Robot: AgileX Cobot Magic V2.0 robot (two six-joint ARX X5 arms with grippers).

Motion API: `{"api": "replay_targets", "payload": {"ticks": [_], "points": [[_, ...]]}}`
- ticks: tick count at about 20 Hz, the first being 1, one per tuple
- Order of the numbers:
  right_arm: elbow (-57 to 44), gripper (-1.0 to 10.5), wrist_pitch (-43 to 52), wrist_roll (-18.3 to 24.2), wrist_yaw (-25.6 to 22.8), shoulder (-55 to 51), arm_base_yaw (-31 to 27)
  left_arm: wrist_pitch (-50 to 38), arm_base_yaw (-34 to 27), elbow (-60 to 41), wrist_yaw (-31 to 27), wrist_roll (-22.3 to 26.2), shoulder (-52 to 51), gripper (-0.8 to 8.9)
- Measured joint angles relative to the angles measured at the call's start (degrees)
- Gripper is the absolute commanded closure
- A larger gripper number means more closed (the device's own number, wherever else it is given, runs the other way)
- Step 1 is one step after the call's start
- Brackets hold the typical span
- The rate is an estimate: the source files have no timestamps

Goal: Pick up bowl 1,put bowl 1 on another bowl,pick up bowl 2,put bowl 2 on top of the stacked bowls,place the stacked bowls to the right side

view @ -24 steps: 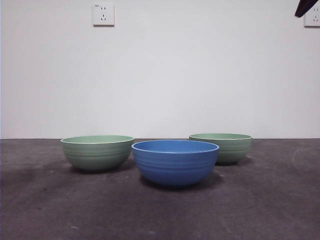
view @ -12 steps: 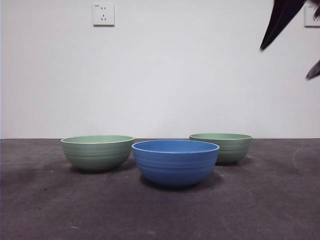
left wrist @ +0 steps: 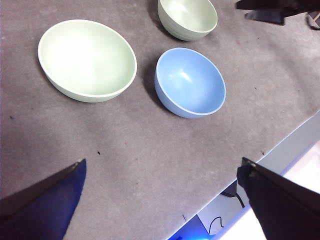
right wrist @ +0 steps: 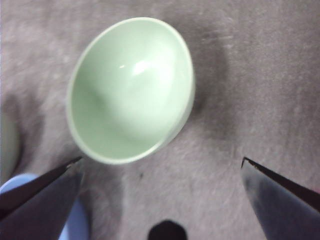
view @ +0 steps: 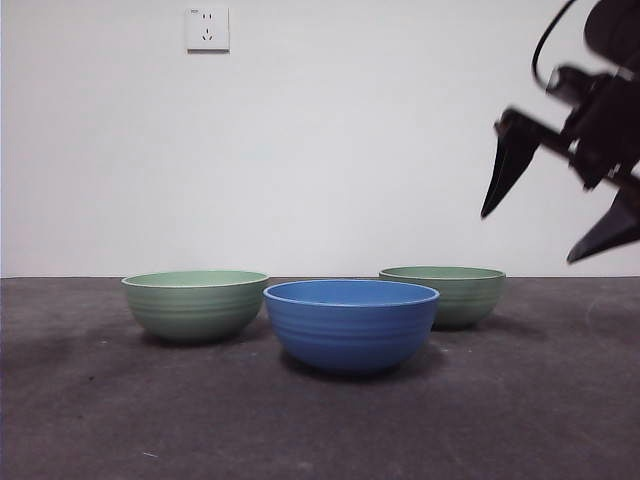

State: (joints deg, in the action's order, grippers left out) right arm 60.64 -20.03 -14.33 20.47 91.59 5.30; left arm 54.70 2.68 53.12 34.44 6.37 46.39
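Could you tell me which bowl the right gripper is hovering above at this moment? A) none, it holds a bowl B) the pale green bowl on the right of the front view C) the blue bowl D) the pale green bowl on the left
B: the right gripper, jaws open and empty, hangs above the right-hand pale green bowl, which shows in the right wrist view.

Front cam sits low, about table height, looking level across the dark table [view: 320, 430] at a white wall [view: 330, 150], so the blue bowl [view: 350, 325] shows up near and side-on. Left wrist cam looks down from fairly high, catching the same blue bowl [left wrist: 190, 81] plus both green bowls, with the table edge in the lower right of the frame. Right wrist cam points down from much closer, showing mostly table around one green bowl [right wrist: 130, 90]; the blue one barely peeks in at lower left.
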Motion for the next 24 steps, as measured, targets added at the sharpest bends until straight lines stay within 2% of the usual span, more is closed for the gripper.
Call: {"api": "replay_targets", "payload": {"ticks": [3,5,8,12,16,18,21,24], "points": [[2.40,3.9,2.14,-1.40,-2.71,5.53,0.59,-0.07,0.00,0.00,0.00,0.00,0.00,2.80],[4.37,5.0,3.19,-1.68,-2.75,8.04,0.77,-0.07,0.00,0.00,0.00,0.00,0.00,2.80],[6.54,5.5,4.85,-1.99,-4.20,11.15,1.53,-0.09,0.00,0.00,0.00,0.00,0.00,2.80],[6.62,7.5,5.66,-2.40,-5.68,13.20,2.21,-0.11,0.00,0.00,0.00,0.00,0.00,2.80],[6.64,7.7,6.38,-2.40,-5.70,13.25,2.62,-0.13,0.00,0.00,0.00,0.00,0.00,2.80],[6.64,8.3,6.40,-2.43,-5.73,13.27,2.89,-0.15,0.00,0.00,0.00,0.00,0.00,2.80],[6.64,8.3,6.40,-2.62,-5.73,13.94,2.99,-0.17,0.00,0.00,0.00,0.00,0.00,2.80],[6.64,9.5,6.40,-2.89,-6.93,14.29,2.99,-0.17,0.00,0.00,0.00,0.00,0.00,2.80]]}}
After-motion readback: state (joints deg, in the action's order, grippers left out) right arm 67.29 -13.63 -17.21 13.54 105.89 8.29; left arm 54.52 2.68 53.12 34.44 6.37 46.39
